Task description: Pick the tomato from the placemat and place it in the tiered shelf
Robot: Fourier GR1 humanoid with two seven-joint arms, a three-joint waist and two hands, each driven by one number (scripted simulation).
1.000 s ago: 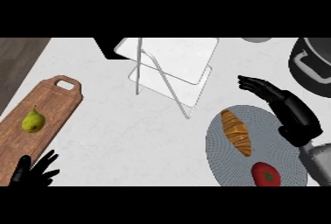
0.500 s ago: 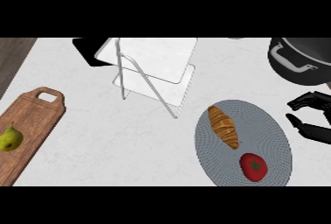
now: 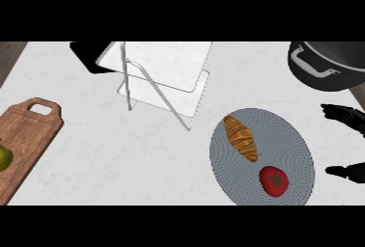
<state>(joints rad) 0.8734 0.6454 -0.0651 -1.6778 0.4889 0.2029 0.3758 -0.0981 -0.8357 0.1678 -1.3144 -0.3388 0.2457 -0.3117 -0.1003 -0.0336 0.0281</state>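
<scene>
— Right, where does the lot stand? Task item first.

— Tomato [image 3: 273, 180], one, red with a green stem star. It lies on the near end of the grey oval placemat [image 3: 288, 140], untouched. Croissant [image 3: 242, 138], one, on the same mat just above it, a little apart.

— And the hand?

— Right hand [image 3: 345, 116], black, at the right edge of the view, just off the mat's rim. Fingers partly bent and spread, grasping nothing; I'd log it as released. Left hand: none showing.

— Destination?

— Tiered shelf [image 3: 162, 77], one, wire frame with pale trays, standing on the desk [image 3: 128, 159] up and left of the mat, well apart from the tomato.

— Other stock?

— Dark pot [image 3: 332, 65], one, top right corner, with a pale handle. Wooden cutting board [image 3: 27, 140], one, at the left edge. A green fruit [image 3: 4, 158], one, on that board, half cut off by the view's edge, so I can't name it surely.

— Risks?

— My judgement only. The tomato is round and could roll off the mat if fingers nudge it. The croissant sits close enough to be brushed on the approach. The shelf's thin wires may catch the hand going in.
</scene>
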